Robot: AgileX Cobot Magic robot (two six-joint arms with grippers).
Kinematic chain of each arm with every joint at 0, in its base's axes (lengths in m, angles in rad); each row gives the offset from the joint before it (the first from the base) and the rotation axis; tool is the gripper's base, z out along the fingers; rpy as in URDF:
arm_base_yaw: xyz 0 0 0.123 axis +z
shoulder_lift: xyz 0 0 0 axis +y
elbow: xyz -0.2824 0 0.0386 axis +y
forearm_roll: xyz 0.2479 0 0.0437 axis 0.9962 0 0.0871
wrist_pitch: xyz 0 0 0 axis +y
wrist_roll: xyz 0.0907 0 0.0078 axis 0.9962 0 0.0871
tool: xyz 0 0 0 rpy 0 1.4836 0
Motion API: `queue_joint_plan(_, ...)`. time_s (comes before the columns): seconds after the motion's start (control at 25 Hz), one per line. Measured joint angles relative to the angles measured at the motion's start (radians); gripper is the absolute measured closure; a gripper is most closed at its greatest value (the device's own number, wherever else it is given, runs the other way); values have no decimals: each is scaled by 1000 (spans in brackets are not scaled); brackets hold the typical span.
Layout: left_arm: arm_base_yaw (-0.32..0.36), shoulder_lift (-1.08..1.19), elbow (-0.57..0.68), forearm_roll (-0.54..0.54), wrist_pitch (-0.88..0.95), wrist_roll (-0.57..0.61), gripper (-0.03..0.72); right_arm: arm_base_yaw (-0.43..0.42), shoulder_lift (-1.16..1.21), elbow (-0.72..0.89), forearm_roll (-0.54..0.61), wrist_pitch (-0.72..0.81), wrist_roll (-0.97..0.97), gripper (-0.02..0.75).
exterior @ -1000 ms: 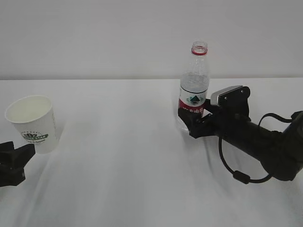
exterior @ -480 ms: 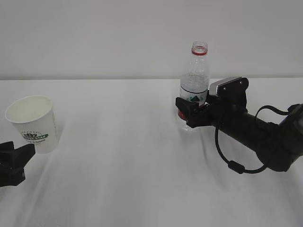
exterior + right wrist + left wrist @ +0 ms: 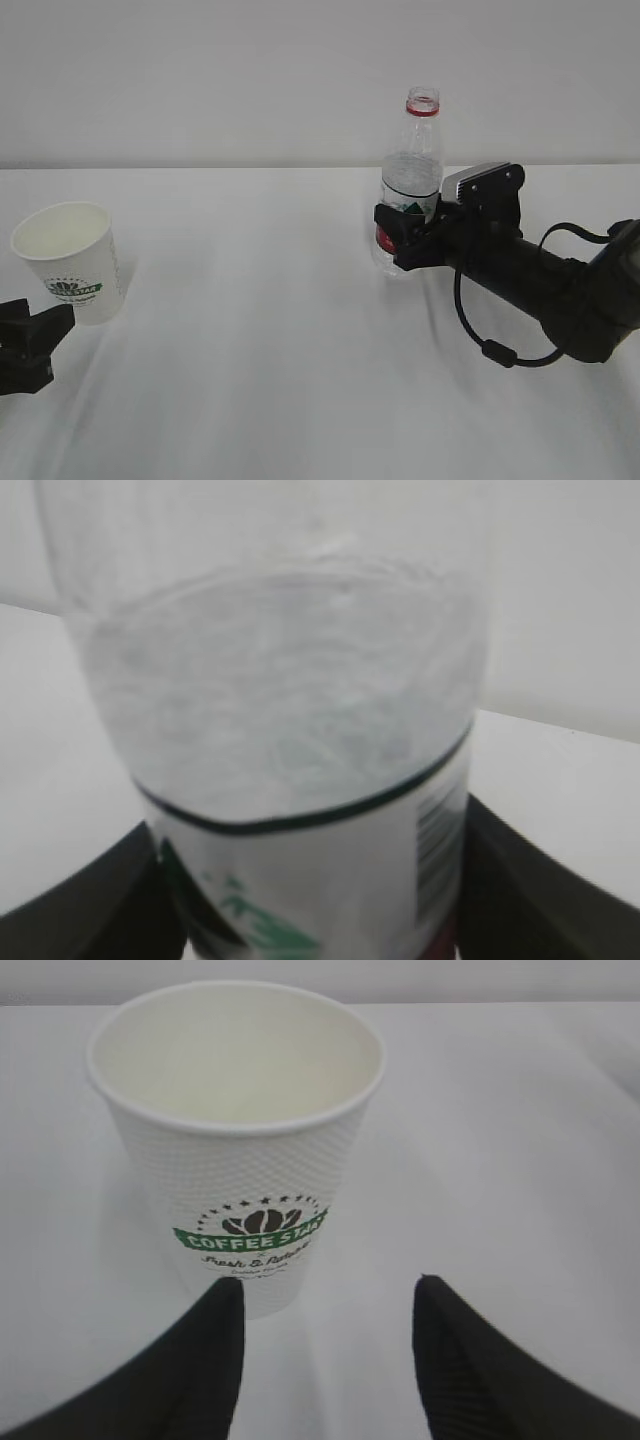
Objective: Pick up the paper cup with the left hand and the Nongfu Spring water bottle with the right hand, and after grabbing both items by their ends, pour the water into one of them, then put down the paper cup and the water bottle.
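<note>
Exterior: right hand [image 3: 402, 238] comes in low from the right, fingers on either side of the Nongfu Spring water bottle [image 3: 408, 185] at label height. Bottle stands upright on the white table [image 3: 260, 330], long axis vertical, cap off, red neck ring well above the hand. Can't confirm from here that the fingers have clamped. Left hand [image 3: 30, 345] sits at the near-left corner; the paper cup [image 3: 68, 262] stands upright just ahead of it and slightly right, mouth up.

Left wrist: fingertips [image 3: 225, 1345] spread apart, nothing between them. Cup [image 3: 238, 1130] is dead ahead but offset left of the hand's centreline: left fingertip overlaps the cup's base in the picture, right one has bare table in front of it. Cup looks empty. Can't tell whether the left tip actually touches it. Left hand is released.

Right wrist: bottle [image 3: 290, 750] fills the gap between the two fingers [image 3: 505, 890], label edge and barcode right in front of the lens, water [image 3: 280, 700] visible above the label. Fingers sit close against both sides of the body; whether they're pressing or just beside it, I cannot tell.

Key relation, my read: right hand is already around its target with the vertical axis square to the fingers, so it only needs to finish closing. Left hand is the laggard; needs a small shift left, then forward.
</note>
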Motion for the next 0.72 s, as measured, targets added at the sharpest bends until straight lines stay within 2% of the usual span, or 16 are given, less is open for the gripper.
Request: queue_joint_plan(0.72,0,0,0,0,0,0,297,0,0,0,2,0,0,243)
